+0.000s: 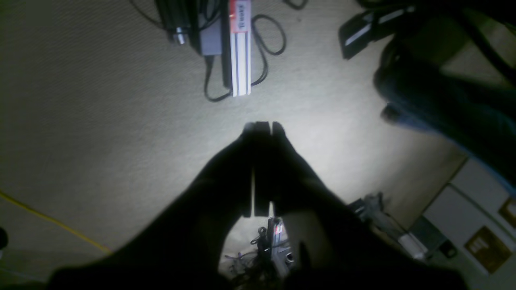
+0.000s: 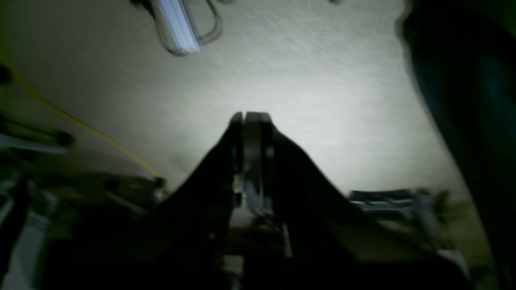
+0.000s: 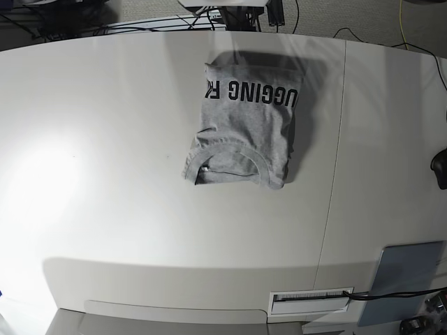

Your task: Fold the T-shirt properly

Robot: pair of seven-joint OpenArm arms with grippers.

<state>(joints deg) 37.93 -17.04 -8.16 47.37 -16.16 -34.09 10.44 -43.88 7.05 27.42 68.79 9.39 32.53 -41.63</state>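
Note:
The heather-grey T-shirt (image 3: pixel 244 125) lies folded into a compact rectangle on the white table (image 3: pixel 105 139), back centre in the base view. Its ribbed collar faces the front and its black lettering runs along the far edge. Neither arm shows in the base view. In the left wrist view my left gripper (image 1: pixel 262 127) has its jaws together with nothing between them, above beige carpet. In the right wrist view my right gripper (image 2: pixel 250 117) is likewise shut and empty above carpet. The T-shirt shows in neither wrist view.
A flat grey-blue pad (image 3: pixel 408 279) lies at the table's front right corner. A dark object (image 3: pixel 440 167) sits at the right edge. On the floor are an aluminium rail with cables (image 1: pixel 240 48), a yellow cable (image 1: pixel 48 219) and someone's dark-clad leg (image 1: pixel 443 104).

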